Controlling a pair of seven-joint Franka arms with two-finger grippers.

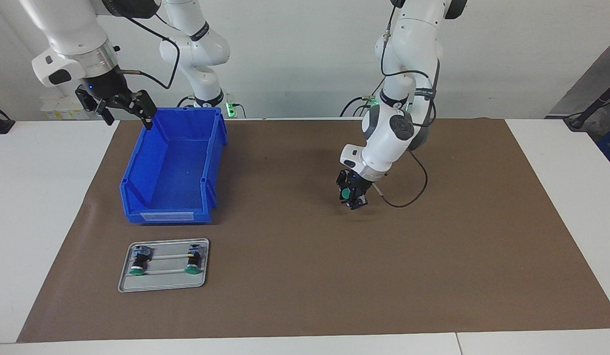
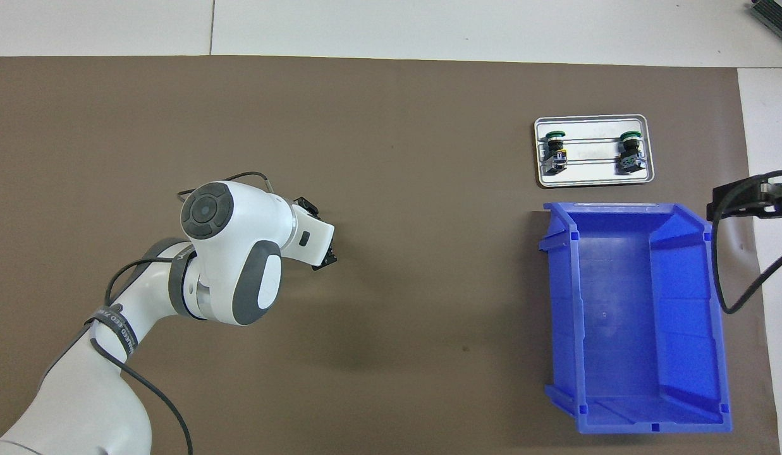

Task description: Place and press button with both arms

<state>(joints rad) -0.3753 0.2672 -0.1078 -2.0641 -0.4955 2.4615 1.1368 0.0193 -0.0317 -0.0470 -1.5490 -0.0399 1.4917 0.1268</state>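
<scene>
Over the middle of the brown mat (image 1: 305,296) our left gripper (image 1: 352,198) hangs low, tilted, its fingers closed on a green-capped button (image 1: 343,193), cap turned toward the right arm's end. We judge the placing step is in hand; next we must lower it squarely onto the mat and release without toppling it. Our right gripper (image 1: 121,107) waits with fingers spread wide and nothing between them, above the blue bin's (image 1: 171,172) corner. Two more buttons lie in the metal tray (image 1: 162,284). We can read no writing anywhere.
</scene>
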